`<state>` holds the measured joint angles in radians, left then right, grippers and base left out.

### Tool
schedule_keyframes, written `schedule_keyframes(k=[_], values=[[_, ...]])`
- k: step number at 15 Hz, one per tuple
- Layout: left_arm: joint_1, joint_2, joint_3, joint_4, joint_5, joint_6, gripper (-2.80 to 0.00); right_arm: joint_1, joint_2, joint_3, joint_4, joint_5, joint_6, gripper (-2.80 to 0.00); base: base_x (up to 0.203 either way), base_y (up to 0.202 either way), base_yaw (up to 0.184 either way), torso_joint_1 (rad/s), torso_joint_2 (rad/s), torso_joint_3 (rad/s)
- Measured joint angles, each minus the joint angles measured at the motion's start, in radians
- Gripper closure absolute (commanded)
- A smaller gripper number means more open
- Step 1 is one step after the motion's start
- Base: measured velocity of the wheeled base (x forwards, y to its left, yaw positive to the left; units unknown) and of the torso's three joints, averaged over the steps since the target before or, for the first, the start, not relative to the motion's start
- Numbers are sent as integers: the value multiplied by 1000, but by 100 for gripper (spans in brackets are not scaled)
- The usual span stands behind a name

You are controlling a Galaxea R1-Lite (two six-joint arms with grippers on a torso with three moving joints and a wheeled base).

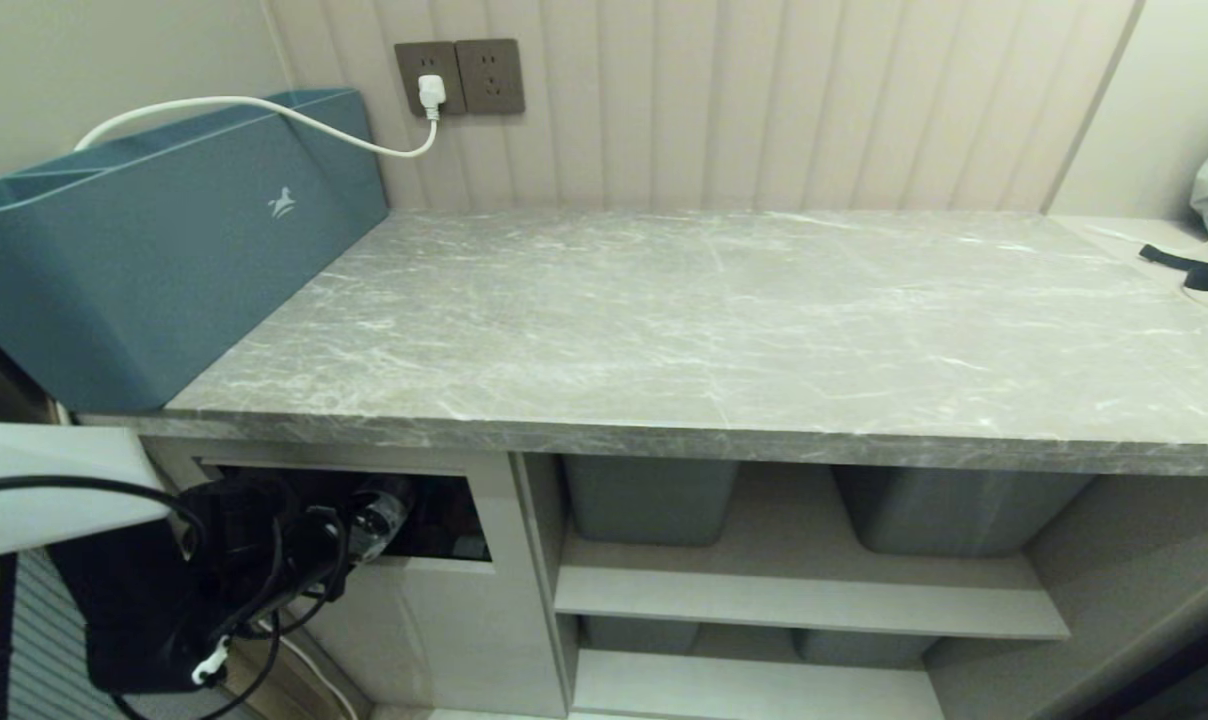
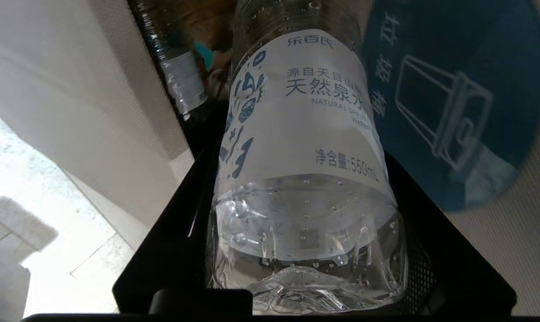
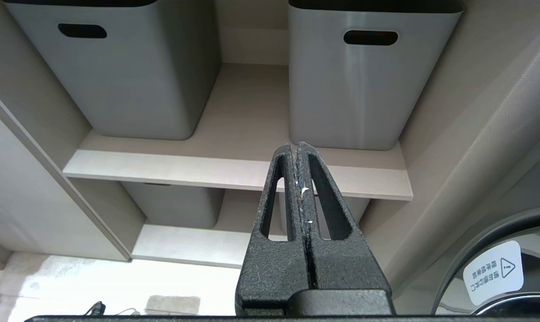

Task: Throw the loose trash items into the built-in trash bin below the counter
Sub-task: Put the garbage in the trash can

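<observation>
On the far left of the head view, a large blue-teal box [image 1: 144, 260] stands on the counter [image 1: 724, 330], and a white cable [image 1: 264, 110] runs over it to a wall socket [image 1: 459, 77]. Below the counter edge, the left gripper [image 1: 339, 530] is at the dark opening of the built-in trash bin [image 1: 444, 610]. It grasps a clear plastic bottle [image 1: 379, 515], whose upper end points into the opening. In the left wrist view the bottle [image 2: 301, 152] lies between the black fingers [image 2: 162, 250], its white label with blue pattern turned to the camera, and the flap with the round blue sticker [image 2: 453, 103] is just beside it. Another bottle [image 2: 180, 76] is seen inside the dark opening. To the right, grey tubs [image 1: 654, 500] stand on the shelves [image 1: 804, 605]. The right gripper [image 3: 299, 179] is clenched on nothing, in front of these shelves.
</observation>
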<state>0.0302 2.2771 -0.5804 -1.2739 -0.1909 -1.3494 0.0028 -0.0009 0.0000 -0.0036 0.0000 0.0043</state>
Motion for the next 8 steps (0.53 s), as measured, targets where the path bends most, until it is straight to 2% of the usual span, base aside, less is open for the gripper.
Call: schedule_keyframes(k=[4, 5, 8], values=[[-26, 33, -43, 0, 6, -9, 0, 0, 0, 0, 0, 0, 0, 0, 0, 0, 0, 0, 0, 0], [-32, 39, -52, 0, 12, -14, -276, 0, 0, 0, 0, 0, 0, 0, 0, 0, 0, 0, 0, 0], [-50, 58, -83, 0, 42, -25, -280, 0, 0, 0, 0, 0, 0, 0, 0, 0, 0, 0, 0, 0]])
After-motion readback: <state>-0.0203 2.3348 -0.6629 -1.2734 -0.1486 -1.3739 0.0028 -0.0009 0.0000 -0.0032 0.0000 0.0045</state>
